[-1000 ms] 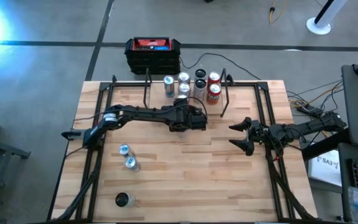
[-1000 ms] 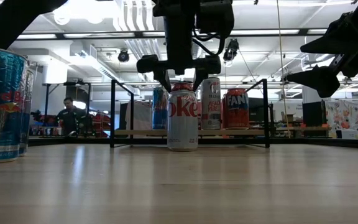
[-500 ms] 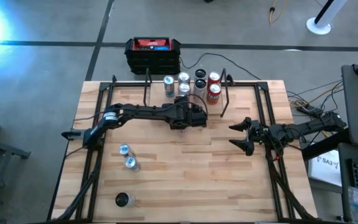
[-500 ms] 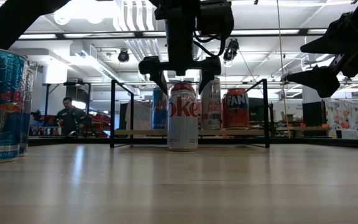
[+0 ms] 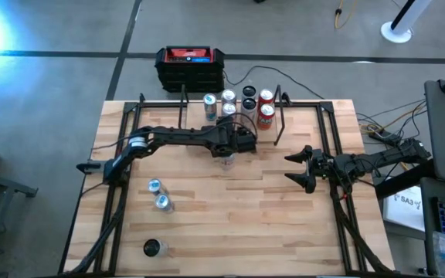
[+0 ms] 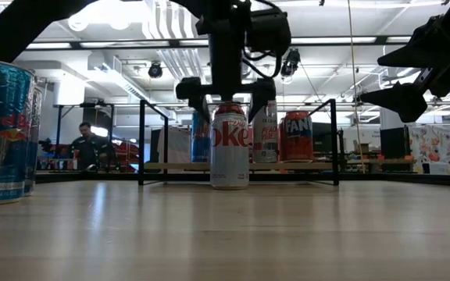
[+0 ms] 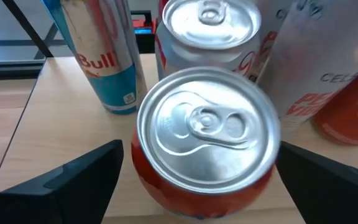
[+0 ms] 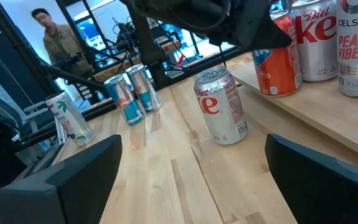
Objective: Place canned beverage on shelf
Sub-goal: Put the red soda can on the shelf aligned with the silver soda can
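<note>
A silver Diet Coke can [image 6: 230,148] stands upright on the wooden table, just in front of the shelf [image 6: 170,165]. My left gripper [image 6: 227,90] hovers open over the top of a red-orange can on the shelf, one finger on either side of the rim, with a gap showing at each. In the left wrist view the red-orange can's lid [image 7: 207,127] lies between the two spread fingers. The shelf [image 5: 278,116] at the table's far edge holds several upright cans. My right gripper [image 5: 290,168] waits open at the right of the table, pointing toward the Diet Coke can.
Two Red Bull cans [image 5: 157,194] and a dark can [image 5: 153,248] stand at the near left of the table. A black box with a red top [image 5: 190,66] sits on the floor beyond the shelf. A person [image 8: 58,37] stands in the room behind.
My left gripper has opened and let go of the red-orange can on the shelf, its fingers spreading wide at the can's rim. It has hardly moved. The can stays upright on the shelf where it was.
</note>
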Available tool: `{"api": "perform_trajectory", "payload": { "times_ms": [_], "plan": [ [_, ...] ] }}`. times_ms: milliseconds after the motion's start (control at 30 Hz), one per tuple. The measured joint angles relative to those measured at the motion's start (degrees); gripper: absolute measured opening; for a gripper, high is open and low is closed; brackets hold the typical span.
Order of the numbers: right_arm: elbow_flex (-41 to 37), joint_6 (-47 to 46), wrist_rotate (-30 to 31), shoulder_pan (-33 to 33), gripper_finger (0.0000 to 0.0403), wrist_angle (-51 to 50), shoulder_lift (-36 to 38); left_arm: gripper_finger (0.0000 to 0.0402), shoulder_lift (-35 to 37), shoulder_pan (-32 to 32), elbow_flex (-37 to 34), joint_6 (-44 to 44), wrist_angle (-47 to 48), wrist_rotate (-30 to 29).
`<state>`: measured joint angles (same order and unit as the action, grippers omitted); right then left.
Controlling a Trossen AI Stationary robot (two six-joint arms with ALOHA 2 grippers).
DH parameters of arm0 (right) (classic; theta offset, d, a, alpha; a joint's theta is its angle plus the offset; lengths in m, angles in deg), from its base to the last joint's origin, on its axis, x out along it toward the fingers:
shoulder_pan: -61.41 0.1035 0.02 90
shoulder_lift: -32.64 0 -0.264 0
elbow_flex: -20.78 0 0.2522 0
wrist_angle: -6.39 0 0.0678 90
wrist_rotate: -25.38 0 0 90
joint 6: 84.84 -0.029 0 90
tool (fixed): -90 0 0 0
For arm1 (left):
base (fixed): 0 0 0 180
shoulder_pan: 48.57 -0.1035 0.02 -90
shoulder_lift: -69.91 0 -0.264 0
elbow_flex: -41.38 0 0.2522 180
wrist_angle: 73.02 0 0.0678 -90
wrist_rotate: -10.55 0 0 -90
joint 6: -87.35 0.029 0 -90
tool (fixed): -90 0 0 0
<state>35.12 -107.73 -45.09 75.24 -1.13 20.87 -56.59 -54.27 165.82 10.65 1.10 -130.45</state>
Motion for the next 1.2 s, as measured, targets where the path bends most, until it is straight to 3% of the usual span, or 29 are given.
{"api": "perform_trajectory", "payload": {
  "times_ms": [300,667,1000,1200],
  "plan": [
    [0.0,0.0,0.0,0.0,0.038,0.0,0.0,0.0387,0.0,-0.1,-2.5,1.3,-1.9,0.1],
    [0.0,0.0,0.0,0.0,0.038,0.0,0.0,0.0285,0.0,-0.5,-2.6,3.0,-3.8,0.1],
    [0.0,0.0,0.0,0.0,0.038,0.0,0.0,0.0308,0.0,-0.4,-2.6,5.3,-5.4,1.0],
    [0.0,0.0,0.0,0.0,0.038,0.0,0.0,0.0288,0.0,-0.3,-2.6,7.7,-7.9,1.9]
  ]
}}
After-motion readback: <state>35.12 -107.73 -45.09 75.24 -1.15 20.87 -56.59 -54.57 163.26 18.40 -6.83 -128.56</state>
